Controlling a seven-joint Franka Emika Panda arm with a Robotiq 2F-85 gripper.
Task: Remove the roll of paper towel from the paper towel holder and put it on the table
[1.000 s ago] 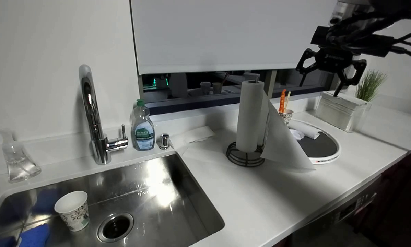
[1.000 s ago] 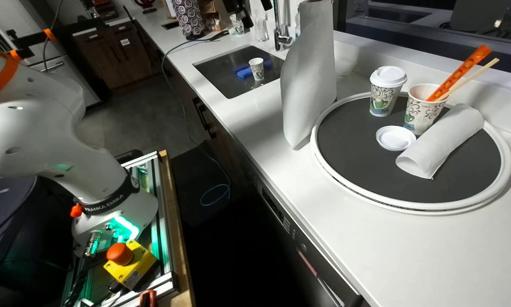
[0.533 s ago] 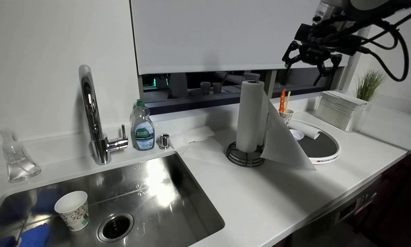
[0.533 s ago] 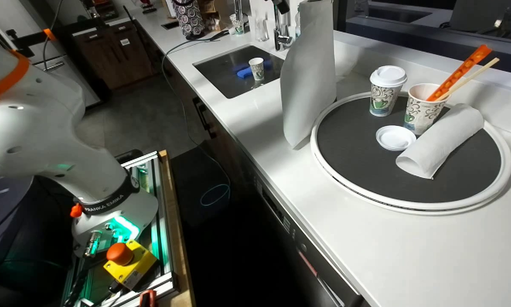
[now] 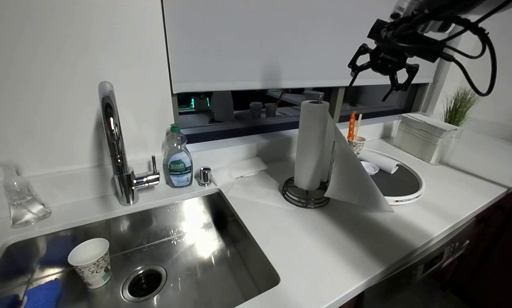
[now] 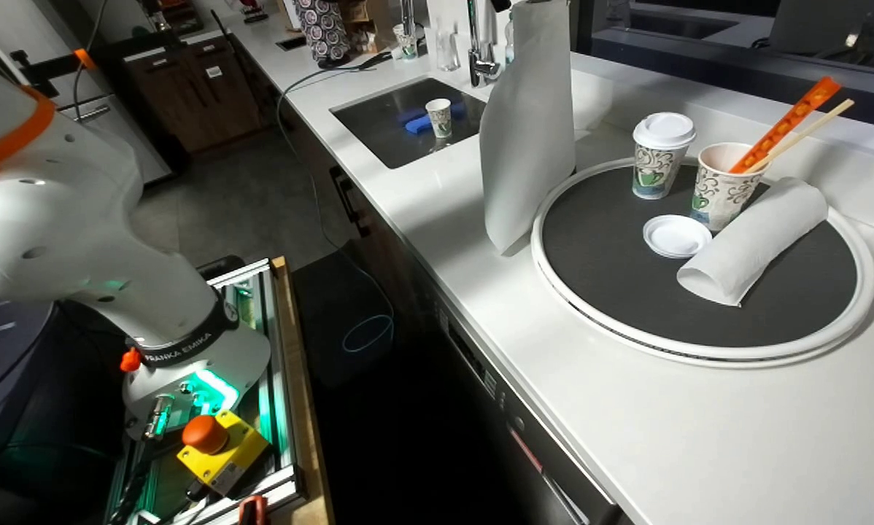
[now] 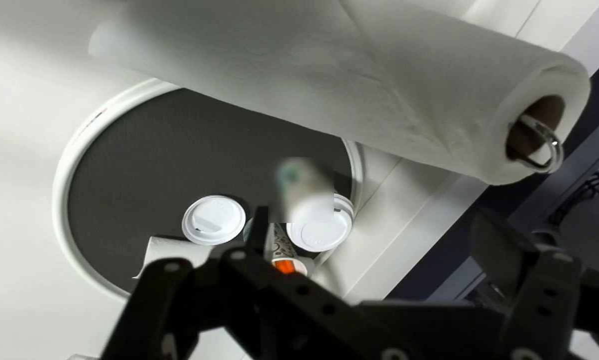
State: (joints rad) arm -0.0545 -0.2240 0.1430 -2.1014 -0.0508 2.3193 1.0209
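Clearly, the roll (image 5: 310,145) stands on its holder (image 5: 307,199), gripper (image 5: 367,93) spread.

Can def read FRANKA EMIKA in an exterior view, it's on the black band (image 6: 182,351) low on the robot arm (image 6: 178,299). Soap bottle (image 5: 178,159) label (image 5: 180,172) says SEVENTH on the dark green bit afaict, smaller print's too blurry tbh. Marks on the gripper (image 5: 367,92) and on the white rim (image 5: 403,199) of the round tray (image 5: 399,185) are unreadable imo, ditto the white tag (image 6: 213,72) on the cabinet (image 6: 189,95).
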